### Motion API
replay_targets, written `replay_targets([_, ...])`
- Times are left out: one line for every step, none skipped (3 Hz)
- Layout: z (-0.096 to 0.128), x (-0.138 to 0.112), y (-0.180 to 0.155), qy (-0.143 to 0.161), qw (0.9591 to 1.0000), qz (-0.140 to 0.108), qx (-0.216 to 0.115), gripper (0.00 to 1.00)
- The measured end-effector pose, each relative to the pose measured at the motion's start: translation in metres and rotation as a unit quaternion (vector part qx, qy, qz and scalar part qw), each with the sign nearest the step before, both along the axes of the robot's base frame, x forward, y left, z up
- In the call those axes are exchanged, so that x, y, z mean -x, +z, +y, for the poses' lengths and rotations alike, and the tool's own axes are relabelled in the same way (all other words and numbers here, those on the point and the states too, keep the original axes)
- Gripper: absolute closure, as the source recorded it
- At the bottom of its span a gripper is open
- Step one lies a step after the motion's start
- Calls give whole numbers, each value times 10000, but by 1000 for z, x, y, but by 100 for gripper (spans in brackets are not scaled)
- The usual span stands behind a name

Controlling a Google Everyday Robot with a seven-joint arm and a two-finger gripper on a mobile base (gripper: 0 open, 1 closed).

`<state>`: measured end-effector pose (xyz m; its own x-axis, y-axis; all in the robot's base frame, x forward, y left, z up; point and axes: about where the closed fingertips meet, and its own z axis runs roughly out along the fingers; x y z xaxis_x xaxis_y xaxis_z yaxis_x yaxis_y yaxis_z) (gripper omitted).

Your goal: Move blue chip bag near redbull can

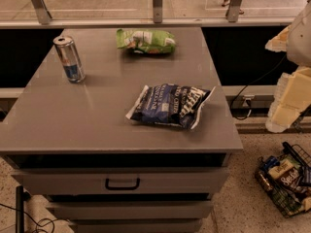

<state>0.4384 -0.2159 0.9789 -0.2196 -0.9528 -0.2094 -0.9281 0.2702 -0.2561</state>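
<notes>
The blue chip bag lies flat on the grey table, right of the middle, with white lettering up. The redbull can stands upright near the table's far left corner, well apart from the bag. My gripper hangs in the air off the table's right side, to the right of the bag and partly cut off by the picture's edge. Its cream fingers stand apart and hold nothing.
A green chip bag lies at the table's far edge, in the middle. The table has drawers in front. A wire basket of snacks sits on the floor at the right. A railing and glass run behind the table.
</notes>
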Motion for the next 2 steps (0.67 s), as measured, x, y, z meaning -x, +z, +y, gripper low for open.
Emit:
replay_targets([0, 0, 0, 0, 10000, -1, 0, 0])
replay_targets([2, -8, -2, -202, 9995, -210, -126, 0])
